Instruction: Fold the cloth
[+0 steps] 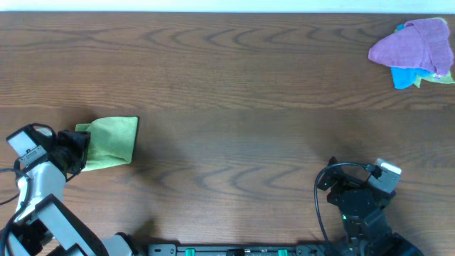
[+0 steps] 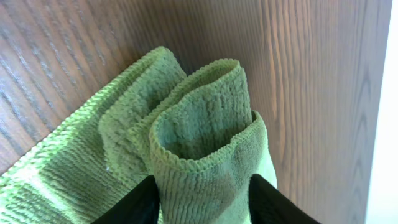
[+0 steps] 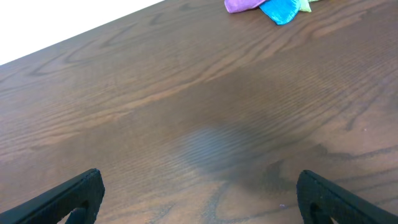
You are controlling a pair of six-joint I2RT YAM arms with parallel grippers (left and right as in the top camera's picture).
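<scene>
the lime-green square microfibre cloth (image 1: 111, 141) lies right of the left gripper (image 1: 80, 148), fold between its fingers (image 2: 132, 204), grip unclear. right gripper (image 3: 199, 198), spread open, far off.

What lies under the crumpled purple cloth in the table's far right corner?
A bright blue cloth pokes out beneath the crumpled purple cloth, with a yellow-green fabric sliver beside it. How far either extends underneath is covered.
</scene>
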